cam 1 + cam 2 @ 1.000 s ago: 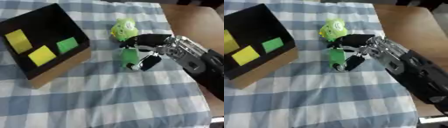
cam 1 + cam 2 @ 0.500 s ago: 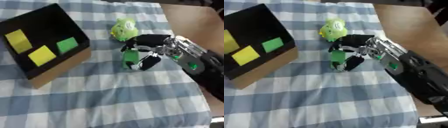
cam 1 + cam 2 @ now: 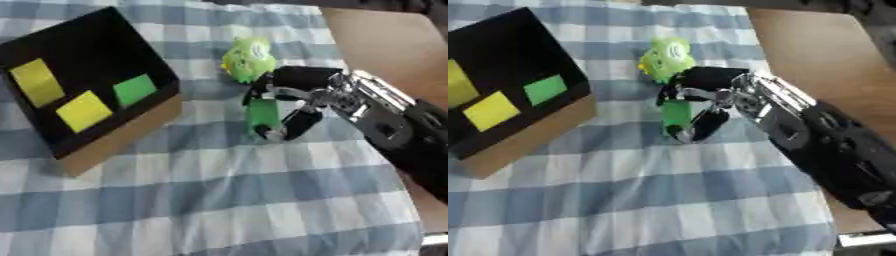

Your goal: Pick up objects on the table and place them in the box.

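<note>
My right hand (image 3: 308, 96) reaches in from the right over the checked cloth, fingers and thumb curled round a green oblong object (image 3: 261, 114) held upright just above the cloth. A light green round toy (image 3: 248, 59) lies on the cloth right behind the hand. The open box (image 3: 83, 95), black inside with cardboard walls, stands at the left and holds two yellow blocks (image 3: 83, 110) and a green block (image 3: 135, 90). My left hand shows in neither view.
The blue and white checked cloth (image 3: 219, 200) covers the table; a bare brown tabletop (image 3: 385, 45) shows at the right past the cloth's edge. My right forearm (image 3: 411, 135) crosses the right side.
My right hand has closed its fingers further round the green oblong object and shifted slightly right with it. The green toy and the box have stayed where they were.
</note>
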`<action>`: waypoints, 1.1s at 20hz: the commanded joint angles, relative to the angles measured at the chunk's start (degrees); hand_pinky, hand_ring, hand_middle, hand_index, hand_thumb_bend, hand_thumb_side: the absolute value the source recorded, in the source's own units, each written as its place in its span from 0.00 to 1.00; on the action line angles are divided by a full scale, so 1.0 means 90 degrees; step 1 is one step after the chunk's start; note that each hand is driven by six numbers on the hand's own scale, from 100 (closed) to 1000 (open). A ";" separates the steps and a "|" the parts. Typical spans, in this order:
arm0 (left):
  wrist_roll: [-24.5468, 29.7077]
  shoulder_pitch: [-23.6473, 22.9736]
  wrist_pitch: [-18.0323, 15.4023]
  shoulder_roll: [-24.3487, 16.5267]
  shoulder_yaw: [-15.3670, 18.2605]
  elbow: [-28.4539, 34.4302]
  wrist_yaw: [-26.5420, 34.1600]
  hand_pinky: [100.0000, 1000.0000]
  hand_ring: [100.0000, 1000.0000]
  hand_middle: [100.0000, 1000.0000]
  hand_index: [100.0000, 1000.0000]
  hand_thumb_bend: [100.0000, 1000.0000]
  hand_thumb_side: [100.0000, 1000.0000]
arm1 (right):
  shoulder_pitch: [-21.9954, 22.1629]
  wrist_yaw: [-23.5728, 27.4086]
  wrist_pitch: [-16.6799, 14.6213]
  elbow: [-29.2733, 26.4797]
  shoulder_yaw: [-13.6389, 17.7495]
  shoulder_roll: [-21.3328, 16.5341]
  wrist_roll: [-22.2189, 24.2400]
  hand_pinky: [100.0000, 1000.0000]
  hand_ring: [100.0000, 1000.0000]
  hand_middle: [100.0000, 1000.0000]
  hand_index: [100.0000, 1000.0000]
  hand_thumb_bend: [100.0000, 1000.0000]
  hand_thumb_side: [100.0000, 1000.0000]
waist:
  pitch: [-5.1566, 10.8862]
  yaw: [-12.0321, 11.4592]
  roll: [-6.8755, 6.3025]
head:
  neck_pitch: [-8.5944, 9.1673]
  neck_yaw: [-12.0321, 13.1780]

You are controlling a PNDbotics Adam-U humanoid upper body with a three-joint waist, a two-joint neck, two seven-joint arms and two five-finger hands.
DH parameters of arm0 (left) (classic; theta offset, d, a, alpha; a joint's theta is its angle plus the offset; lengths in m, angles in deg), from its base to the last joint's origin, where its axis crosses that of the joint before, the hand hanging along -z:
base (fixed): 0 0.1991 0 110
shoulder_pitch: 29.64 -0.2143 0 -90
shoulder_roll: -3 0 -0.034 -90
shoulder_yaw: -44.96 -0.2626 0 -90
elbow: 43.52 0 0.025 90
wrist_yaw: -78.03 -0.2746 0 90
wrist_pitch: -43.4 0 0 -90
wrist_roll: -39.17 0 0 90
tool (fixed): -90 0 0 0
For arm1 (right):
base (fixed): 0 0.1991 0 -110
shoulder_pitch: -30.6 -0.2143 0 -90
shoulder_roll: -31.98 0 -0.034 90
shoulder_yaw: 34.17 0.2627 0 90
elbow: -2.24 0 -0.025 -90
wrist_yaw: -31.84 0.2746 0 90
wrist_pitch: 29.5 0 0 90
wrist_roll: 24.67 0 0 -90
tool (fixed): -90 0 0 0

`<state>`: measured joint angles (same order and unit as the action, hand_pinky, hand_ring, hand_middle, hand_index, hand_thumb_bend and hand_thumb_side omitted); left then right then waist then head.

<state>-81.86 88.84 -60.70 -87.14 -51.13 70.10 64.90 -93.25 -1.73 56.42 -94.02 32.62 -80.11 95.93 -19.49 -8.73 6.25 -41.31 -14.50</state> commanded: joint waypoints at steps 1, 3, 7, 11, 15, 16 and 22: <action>0.0002 0.0038 0.0029 -0.0106 0.0003 0.0108 0.0037 0.73 0.90 0.76 0.79 0.51 0.58 | -0.0162 0.0237 0.0088 -0.0273 0.0181 -0.0215 -0.0065 0.86 0.76 0.37 0.66 0.00 0.15 | 0.0201 0.0019 -0.0134 | -0.0021 -0.0010; -0.0002 0.0039 0.0027 -0.0108 0.0006 0.0108 0.0035 0.73 0.90 0.76 0.79 0.51 0.58 | -0.0254 0.0386 0.0125 -0.0379 0.0218 -0.0279 -0.0072 0.86 0.76 0.37 0.66 0.00 0.13 | 0.0207 0.0020 -0.0127 | -0.0017 -0.0015; -0.0029 0.0051 0.0008 -0.0108 0.0022 0.0108 0.0022 0.73 0.90 0.76 0.79 0.52 0.57 | -0.0595 0.0728 0.0206 -0.0534 0.0300 -0.0423 -0.0099 0.86 0.75 0.36 0.65 0.00 0.05 | 0.0223 0.0004 -0.0105 | -0.0032 -0.0008; -0.0089 0.0075 -0.0031 -0.0099 0.0058 0.0108 0.0000 0.73 0.90 0.75 0.79 0.52 0.57 | -0.0997 0.1024 0.0270 -0.0442 0.0389 -0.0448 -0.0142 0.86 0.75 0.36 0.65 0.00 0.00 | 0.0237 -0.0019 -0.0085 | -0.0056 -0.0008; -0.0135 0.0122 -0.0079 -0.0062 0.0081 0.0108 -0.0011 0.73 0.89 0.75 0.79 0.53 0.55 | -0.1125 0.1155 0.0306 -0.0421 0.0467 -0.0391 -0.0184 0.86 0.73 0.34 0.64 0.00 0.00 | 0.0280 -0.0087 -0.0055 | -0.0094 -0.0022; -0.0158 0.0156 -0.0126 -0.0038 0.0081 0.0108 -0.0009 0.73 0.89 0.75 0.79 0.54 0.55 | -0.1236 0.1211 0.0332 -0.0371 0.0556 -0.0343 -0.0235 0.86 0.73 0.34 0.64 0.00 0.00 | 0.0299 -0.0157 -0.0030 | -0.0107 -0.0051; -0.0099 0.0342 -0.0317 0.0063 -0.0016 0.0108 0.0048 0.73 0.88 0.74 0.79 0.54 0.55 | -0.2198 0.1186 0.0366 0.0525 0.0566 0.0303 -0.0113 0.87 0.73 0.34 0.64 0.00 0.00 | 0.0300 -0.0383 0.0049 | -0.0065 -0.0148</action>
<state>-82.87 90.92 -63.06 -86.24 -51.18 70.10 64.95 -111.74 9.01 59.71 -90.55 36.83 -77.60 94.71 -18.53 -12.31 6.30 -42.08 -15.52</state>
